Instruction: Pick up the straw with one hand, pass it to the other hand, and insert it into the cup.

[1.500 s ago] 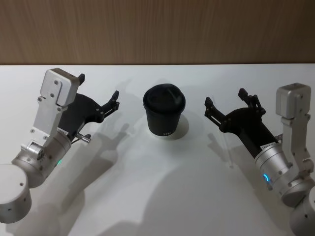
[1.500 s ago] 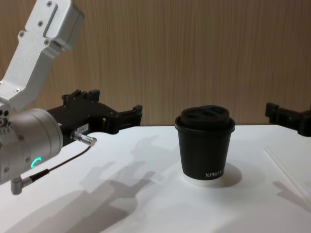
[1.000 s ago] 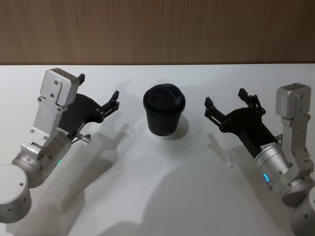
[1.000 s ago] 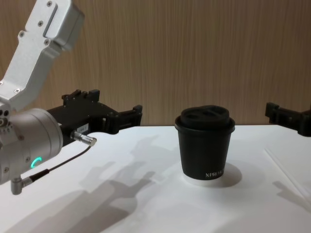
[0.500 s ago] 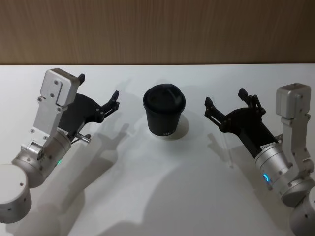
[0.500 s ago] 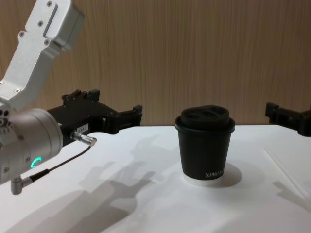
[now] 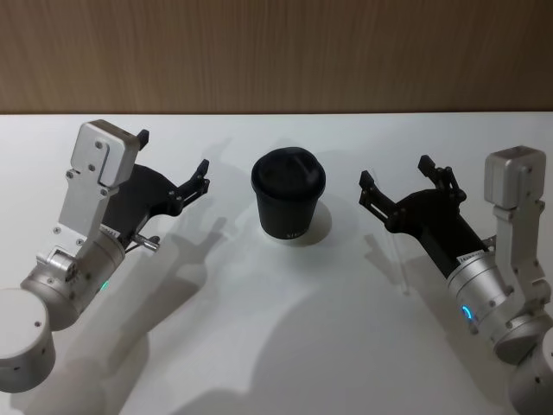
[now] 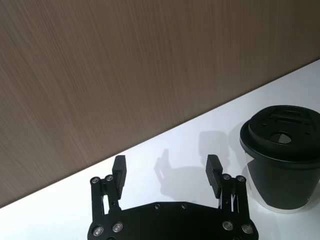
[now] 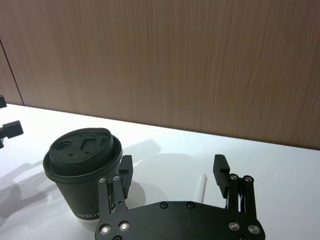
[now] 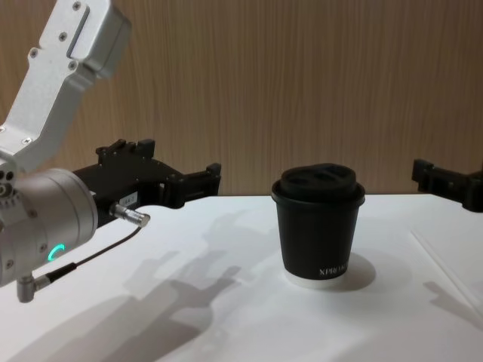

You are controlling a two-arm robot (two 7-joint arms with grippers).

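The right end effector (image 7: pixel 395 173) hovers above the table (image 7: pixel 285 346) at about 3 o'clock from the cup (image 7: pixel 289 194) in the head view, its fingers spread apart and empty. Below it the straw (image 9: pixel 202 186) lies flat on the table, at roughly 4 o'clock from the cup. The left end effector (image 7: pixel 173 151) hangs at 9 o'clock, fingers likewise apart and empty. The cup stands upright, lid on.
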